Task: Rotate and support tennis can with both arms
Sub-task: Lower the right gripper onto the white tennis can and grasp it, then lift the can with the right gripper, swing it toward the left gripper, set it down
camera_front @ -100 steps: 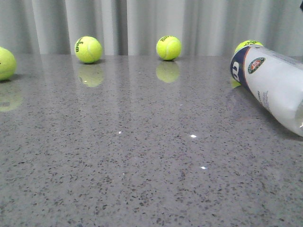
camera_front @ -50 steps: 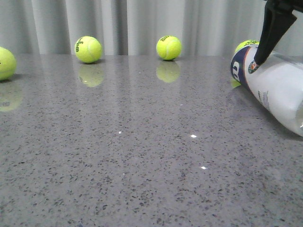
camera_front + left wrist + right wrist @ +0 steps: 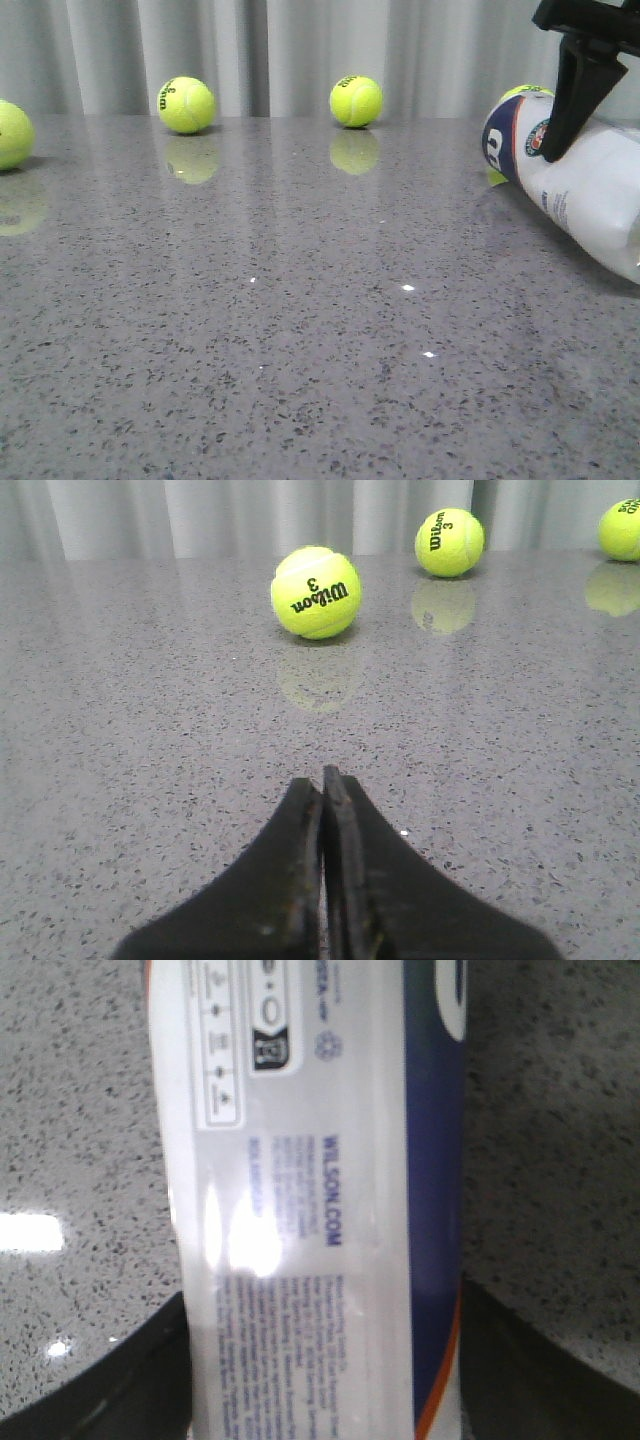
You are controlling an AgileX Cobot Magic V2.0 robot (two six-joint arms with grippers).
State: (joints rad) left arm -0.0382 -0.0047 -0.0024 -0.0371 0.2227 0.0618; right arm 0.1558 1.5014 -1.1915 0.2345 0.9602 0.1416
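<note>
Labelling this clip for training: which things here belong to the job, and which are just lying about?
Job:
- tennis can, lying on its side
- right hand, fingers either side of the can
- left hand, shut, away from the can

Lying about:
- four tennis balls, e.g.

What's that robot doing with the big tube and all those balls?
The right hand has come down over the tennis can, which lies on its side on the grey table, one finger on each side. The left hand is shut, holding nothing, pointing toward a tennis ball. Other balls sit untouched near the curtain.
</note>
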